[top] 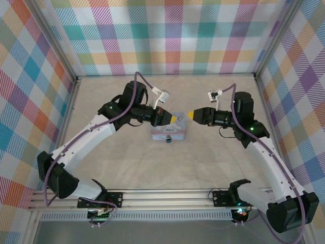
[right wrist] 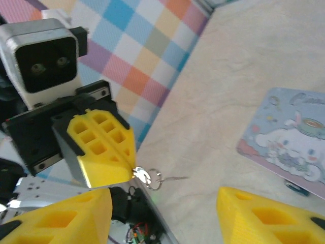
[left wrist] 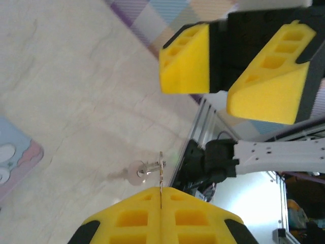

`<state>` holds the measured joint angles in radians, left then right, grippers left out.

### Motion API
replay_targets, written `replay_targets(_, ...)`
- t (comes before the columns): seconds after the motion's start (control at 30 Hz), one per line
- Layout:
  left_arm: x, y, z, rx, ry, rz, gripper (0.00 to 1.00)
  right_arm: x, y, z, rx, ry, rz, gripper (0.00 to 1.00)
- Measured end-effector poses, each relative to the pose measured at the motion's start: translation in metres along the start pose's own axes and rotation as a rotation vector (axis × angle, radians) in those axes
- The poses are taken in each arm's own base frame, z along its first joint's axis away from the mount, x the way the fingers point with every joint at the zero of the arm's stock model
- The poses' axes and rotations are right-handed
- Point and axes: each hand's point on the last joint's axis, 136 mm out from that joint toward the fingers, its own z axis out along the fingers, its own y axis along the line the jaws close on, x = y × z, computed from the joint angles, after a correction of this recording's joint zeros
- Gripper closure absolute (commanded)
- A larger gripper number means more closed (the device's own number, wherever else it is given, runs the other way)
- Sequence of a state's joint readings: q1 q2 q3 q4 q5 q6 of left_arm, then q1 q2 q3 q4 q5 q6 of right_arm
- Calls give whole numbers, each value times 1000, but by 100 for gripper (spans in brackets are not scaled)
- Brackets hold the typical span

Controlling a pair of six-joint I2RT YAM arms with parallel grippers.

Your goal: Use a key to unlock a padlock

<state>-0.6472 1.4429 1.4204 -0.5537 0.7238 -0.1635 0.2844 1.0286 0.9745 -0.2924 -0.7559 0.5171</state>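
Observation:
My left gripper (left wrist: 161, 189) is shut on the key (left wrist: 161, 173), a thin silver blade standing out past its yellow fingertips. A small ring with a second silver piece (left wrist: 136, 173) dangles from it. In the right wrist view the same key (right wrist: 140, 174) and ring (right wrist: 155, 179) hang at the tip of the left gripper (right wrist: 129, 170). My right gripper (right wrist: 164, 199) is open and faces the key, a short way off and not touching it. From above, both grippers (top: 176, 119) (top: 190, 115) face each other with a gap between their tips, the left over the pastel-blue box (top: 170, 133) and the right just beside it. A small dark item, likely the padlock (top: 168, 139), lies at the box's near edge.
The pastel-blue cartoon box (right wrist: 289, 145) lies flat on the beige table (top: 122, 168). Plaid walls (top: 167, 35) close in the back and both sides. An aluminium rail (top: 167, 195) runs along the near edge by the arm bases.

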Motion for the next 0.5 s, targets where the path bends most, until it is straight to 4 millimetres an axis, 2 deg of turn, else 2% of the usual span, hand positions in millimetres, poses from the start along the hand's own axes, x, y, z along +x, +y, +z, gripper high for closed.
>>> replay_targets(0.2,20,16,10,-37,146,-44,100,24,-43,10,86,7,-9,31)
replay_targets(0.27,25,15,11,-28,181,-50,100,32,-52,10,103,4,-7,32)
replay_targets(0.33,29,12,10,-13,203,-48,100,35,-53,11,95,5,-6,33)
replay_targets(0.43,29,6,8,14,219,-35,100,30,-39,15,12,6,-19,40)
replay_targets(0.5,28,0,6,37,223,-22,100,27,-31,19,-59,6,-22,40)
